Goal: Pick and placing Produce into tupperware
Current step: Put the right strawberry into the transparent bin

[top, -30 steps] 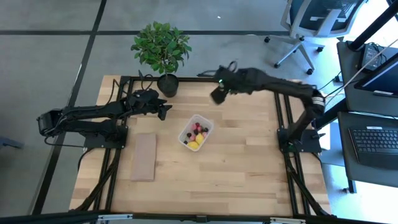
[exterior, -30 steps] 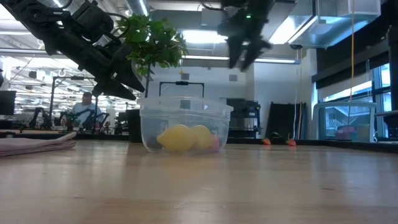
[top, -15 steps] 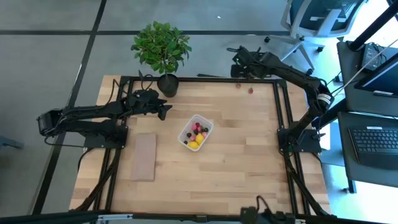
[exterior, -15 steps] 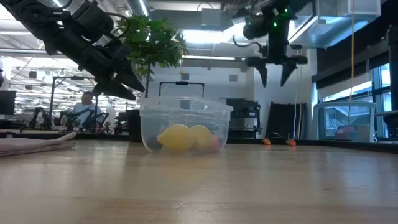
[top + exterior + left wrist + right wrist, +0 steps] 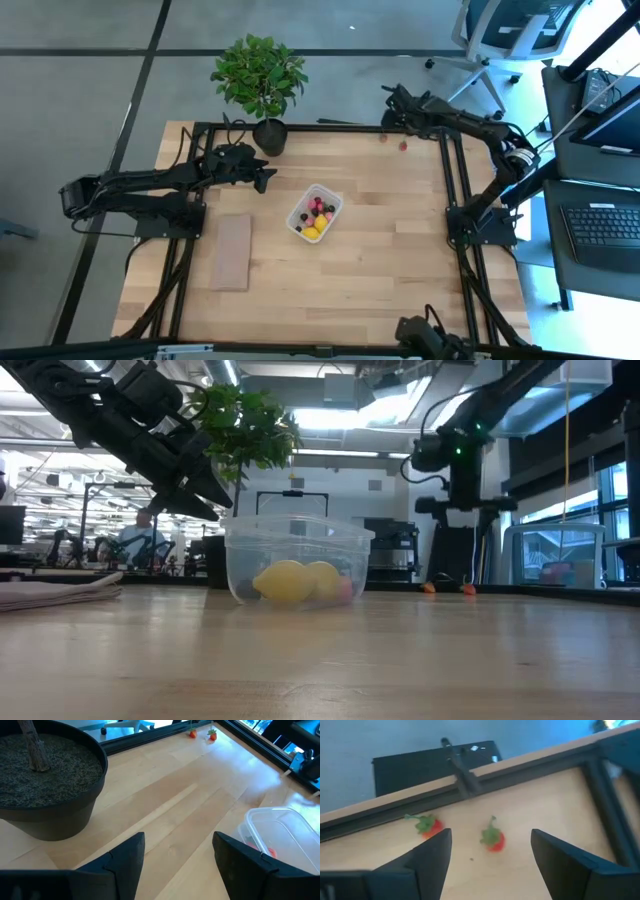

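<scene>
The tupperware [image 5: 315,212], a clear tub, stands on the wooden table near its middle. Several pieces of produce, yellow [image 5: 288,582], pink and dark, lie in it. Two small red pieces with green stems [image 5: 493,840] [image 5: 431,826] lie on the table by its far edge; the high view shows them too [image 5: 403,145]. My right gripper [image 5: 492,857] hangs open well above them, touching nothing. My left gripper [image 5: 177,855] is open and empty, held in the air between the plant pot and the tub [image 5: 272,827].
A potted green plant [image 5: 260,80] stands at the far edge, its black pot [image 5: 45,785] close to my left gripper. A folded tan cloth [image 5: 231,252] lies left of the tub. A black frame rail [image 5: 470,785] runs along the far edge behind the red pieces.
My right gripper has swung from above the table beyond the tub toward the far right edge, come down over the two red pieces and rolled about its own axis. It has stayed open. The left arm has kept still.
</scene>
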### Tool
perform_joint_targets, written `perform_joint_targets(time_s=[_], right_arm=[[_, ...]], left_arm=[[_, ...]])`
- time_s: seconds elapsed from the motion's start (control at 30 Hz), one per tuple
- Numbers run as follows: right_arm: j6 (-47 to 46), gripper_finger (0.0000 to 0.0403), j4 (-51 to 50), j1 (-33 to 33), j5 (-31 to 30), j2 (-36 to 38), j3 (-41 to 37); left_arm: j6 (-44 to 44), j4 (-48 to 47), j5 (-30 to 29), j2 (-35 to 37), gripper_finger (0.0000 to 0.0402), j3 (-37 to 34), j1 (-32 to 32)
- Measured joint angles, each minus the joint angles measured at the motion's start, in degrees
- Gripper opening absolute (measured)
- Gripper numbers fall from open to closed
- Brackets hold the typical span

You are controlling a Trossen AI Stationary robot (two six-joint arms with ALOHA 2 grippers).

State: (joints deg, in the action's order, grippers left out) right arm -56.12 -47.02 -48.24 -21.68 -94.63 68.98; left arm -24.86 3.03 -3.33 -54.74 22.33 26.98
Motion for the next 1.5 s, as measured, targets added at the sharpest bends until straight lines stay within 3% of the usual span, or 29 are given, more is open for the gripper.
perform_joint_targets(time_s=[0.13,0.4,1.2,1.5], right_arm=[[1.1,0.0273,6.6,-0.2,0.9,-0.1,-3.8],[1.2,0.0273,7.5,-1.0,0.9,-1.5,-6.4],[2.8,0.0273,11.0,-1.5,2.5,-12.6,-6.5],[2.8,0.0273,11.3,-1.5,2.9,-13.3,-6.4]], left_arm=[[0.0,0.0,0.0,0.0,0.0225,0.0,0.0],[-0.1,0.0,0.0,0.0,0.0225,0.0,0.0],[-0.2,0.0,0.0,0.0,0.0225,0.0,0.0],[-0.2,0.0,0.0,0.0,0.0225,0.0,0.0]])
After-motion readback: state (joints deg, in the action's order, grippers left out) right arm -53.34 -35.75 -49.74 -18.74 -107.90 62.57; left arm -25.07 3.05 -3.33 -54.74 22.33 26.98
